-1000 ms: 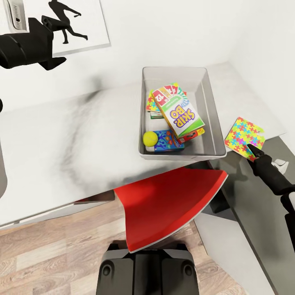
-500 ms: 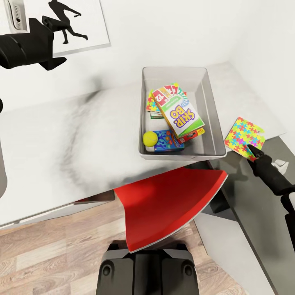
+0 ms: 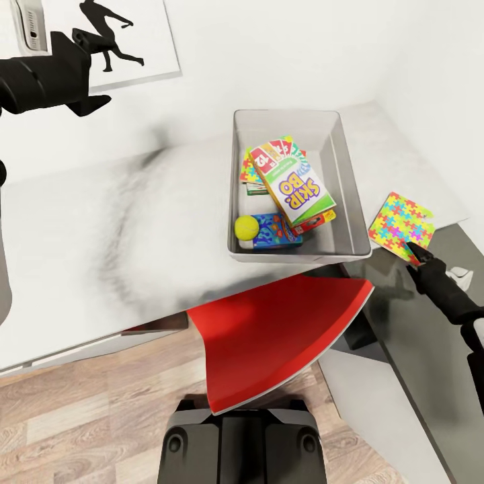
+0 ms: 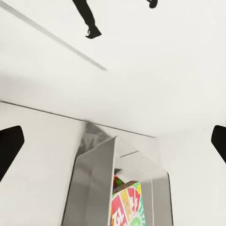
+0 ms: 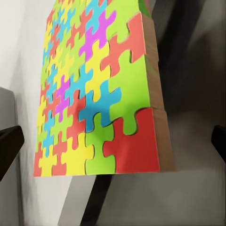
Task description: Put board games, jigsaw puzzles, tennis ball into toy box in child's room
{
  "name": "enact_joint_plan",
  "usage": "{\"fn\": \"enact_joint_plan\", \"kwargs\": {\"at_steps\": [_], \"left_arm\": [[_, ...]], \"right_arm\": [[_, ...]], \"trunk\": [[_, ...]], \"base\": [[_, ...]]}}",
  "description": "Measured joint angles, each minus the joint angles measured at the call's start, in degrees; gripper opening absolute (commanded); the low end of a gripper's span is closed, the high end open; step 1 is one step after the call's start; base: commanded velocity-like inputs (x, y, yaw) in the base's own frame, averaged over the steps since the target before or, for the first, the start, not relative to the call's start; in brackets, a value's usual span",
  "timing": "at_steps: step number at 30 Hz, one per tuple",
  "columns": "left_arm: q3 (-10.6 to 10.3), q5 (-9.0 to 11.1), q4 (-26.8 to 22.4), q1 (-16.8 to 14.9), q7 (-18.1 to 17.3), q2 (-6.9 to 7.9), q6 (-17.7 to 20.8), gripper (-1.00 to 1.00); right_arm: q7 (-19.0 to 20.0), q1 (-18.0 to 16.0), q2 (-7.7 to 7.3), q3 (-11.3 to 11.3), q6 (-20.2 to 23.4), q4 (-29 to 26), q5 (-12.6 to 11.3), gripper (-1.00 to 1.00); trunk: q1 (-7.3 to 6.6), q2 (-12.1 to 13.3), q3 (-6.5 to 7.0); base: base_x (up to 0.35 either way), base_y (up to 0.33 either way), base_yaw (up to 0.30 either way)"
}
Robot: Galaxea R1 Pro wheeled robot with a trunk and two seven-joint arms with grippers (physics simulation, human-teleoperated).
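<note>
One jigsaw puzzle (image 3: pixel 402 225) just ahead of right gripper (image 3: pixel 411 250), which has backed off slightly, jaws apart | left gripper (image 3: pixel 94 101) spread, raised | box reads "SKIP-BO" (image 3: pixel 294 185)

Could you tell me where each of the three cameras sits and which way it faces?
Head view: from the head, looking down over the table, toy box and puzzle box; left gripper and right gripper show.
Left wrist view: on the raised left arm, looking at the wall and toy box; dark fingertips show.
Right wrist view: on the right arm, close over the puzzle box; fingertips show.
Shared: head and left wrist views share the toy box; head and right wrist views share the puzzle box.
</note>
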Motion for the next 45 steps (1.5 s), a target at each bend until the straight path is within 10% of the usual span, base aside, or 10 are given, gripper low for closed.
{"fn": "enact_joint_plan", "kwargs": {"at_steps": [5,6,27,45], "left_arm": [[0.0,0.0,0.0,0.0,0.0,0.0,0.0,1.0],[0.0,0.0,0.0,0.0,0.0,0.0,0.0,1.0],[-0.3,0.0,0.1,0.1,0.0,0.0,0.0,1.0],[-4.8,0.0,0.0,0.1,0.0,0.0,-0.1,1.0]], "right_arm": [[0.0,0.0,0.0,0.0,0.0,0.2,0.0,1.0],[0.0,0.0,0.0,-0.1,0.0,0.2,0.0,-1.0],[0.0,0.0,0.0,-0.3,-0.2,0.3,-0.2,-1.0],[0.1,0.0,-2.39,-6.2,0.0,-0.1,-0.2,-1.0]], "trunk": [[0.0,0.0,0.0],[0.0,0.0,0.0],[0.0,0.0,0.0],[0.0,0.0,0.0]], "base": [[0.0,0.0,0.0],[0.0,0.0,0.0],[0.0,0.0,0.0],[0.0,0.0,0.0]]}}
